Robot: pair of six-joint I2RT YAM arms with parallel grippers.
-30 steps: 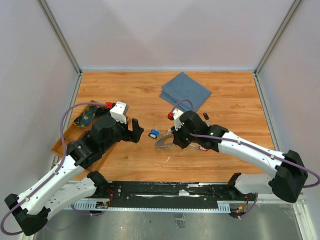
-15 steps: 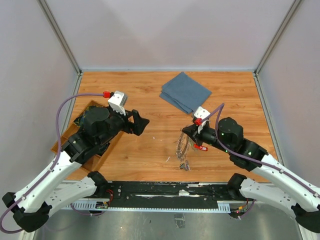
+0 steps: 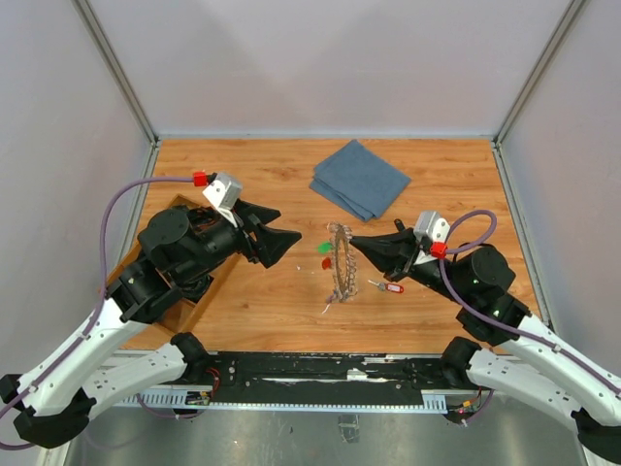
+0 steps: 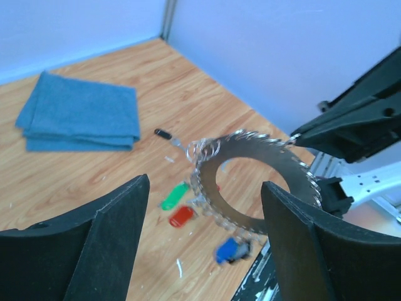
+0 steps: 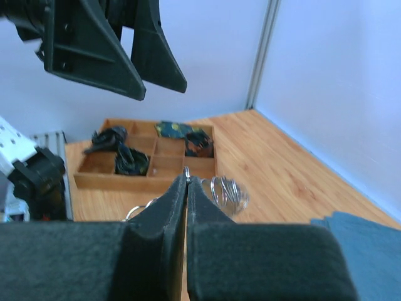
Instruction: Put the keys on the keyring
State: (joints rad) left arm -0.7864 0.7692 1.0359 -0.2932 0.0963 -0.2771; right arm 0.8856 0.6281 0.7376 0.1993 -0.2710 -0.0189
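Note:
My right gripper is shut on the rim of the keyring, a large jagged silvery ring held on edge above the table. In the right wrist view the jaws pinch its thin edge. The left wrist view shows the keyring face on, with a green key, a red key and a blue key hanging near its lower rim. My left gripper is open and empty, facing the ring from the left. A red key and a black key lie on the table.
A folded blue cloth lies at the back centre. A wooden compartment tray with dark items sits at the left under my left arm; it also shows in the right wrist view. Grey walls enclose the table.
My right gripper has lifted the keyring off the table and raised it almost straight up. My left arm has risen, its open gripper now pointing at the ring.

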